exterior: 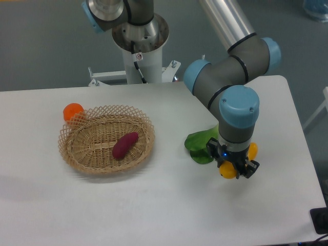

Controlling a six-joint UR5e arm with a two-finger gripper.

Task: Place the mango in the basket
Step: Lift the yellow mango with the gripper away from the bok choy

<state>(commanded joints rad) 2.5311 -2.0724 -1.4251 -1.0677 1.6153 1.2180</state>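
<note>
The mango (229, 170) was pinched by the gripper (233, 169), well right of the basket (82, 154). Smooth skin could be slipped on mid-carry; a tuber (125, 145) already lay in the basket.

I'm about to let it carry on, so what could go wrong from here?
1. The tool hides most of the mango, so its hold can't be judged; the smooth fruit might slip.
2. The tuber lies mid-basket; a dropped mango might land on it and roll.
3. The green item sits beside the tool and could get dragged.
</note>
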